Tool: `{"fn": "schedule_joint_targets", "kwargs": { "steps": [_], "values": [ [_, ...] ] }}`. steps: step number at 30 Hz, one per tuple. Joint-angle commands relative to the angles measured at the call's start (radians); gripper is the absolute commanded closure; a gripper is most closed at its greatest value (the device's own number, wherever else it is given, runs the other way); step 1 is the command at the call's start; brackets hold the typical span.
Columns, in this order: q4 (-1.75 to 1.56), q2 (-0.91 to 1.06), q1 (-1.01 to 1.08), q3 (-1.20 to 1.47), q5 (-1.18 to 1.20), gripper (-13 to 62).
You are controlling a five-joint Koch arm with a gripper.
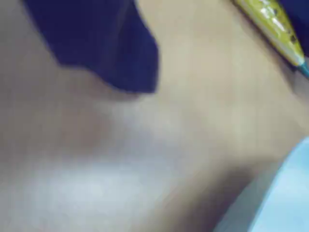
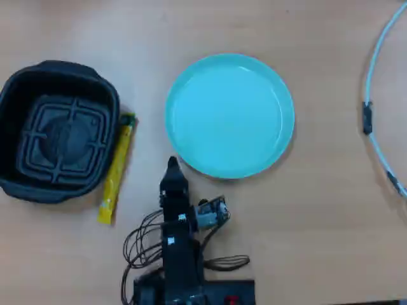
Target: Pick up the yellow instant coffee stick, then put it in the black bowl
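Observation:
The yellow instant coffee stick [image 2: 116, 168] lies flat on the table along the right side of the black bowl [image 2: 60, 67], green tip pointing away from the arm. The bowl is empty and shows its grid base. My gripper [image 2: 172, 168] is down at table level to the right of the stick, between it and the teal plate, holding nothing. It shows as one dark narrow tip from above. The blurred wrist view has one dark finger [image 1: 111, 48] at the top left and the stick [image 1: 275, 24] at the top right corner.
A round teal plate [image 2: 229, 114] sits mid-table, just beyond and right of the gripper, and shows as a pale patch [image 1: 289, 193] in the wrist view. Loose black wires [image 2: 146, 244] lie by the arm's base. A pale cable [image 2: 372, 127] curves along the right edge.

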Motion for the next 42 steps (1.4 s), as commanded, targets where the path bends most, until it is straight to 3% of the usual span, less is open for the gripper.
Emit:
{"fn": "schedule_joint_targets", "kwargs": {
  "steps": [1, 25, 42],
  "values": [
    [-0.057, 0.100, -0.129, 0.080, -0.098, -7.1],
    [-0.003, 0.100, -0.133, 0.034, -0.103, -7.1],
    [0.784, 0.091, -0.204, -0.612, -0.307, -7.2]
  ]
}}
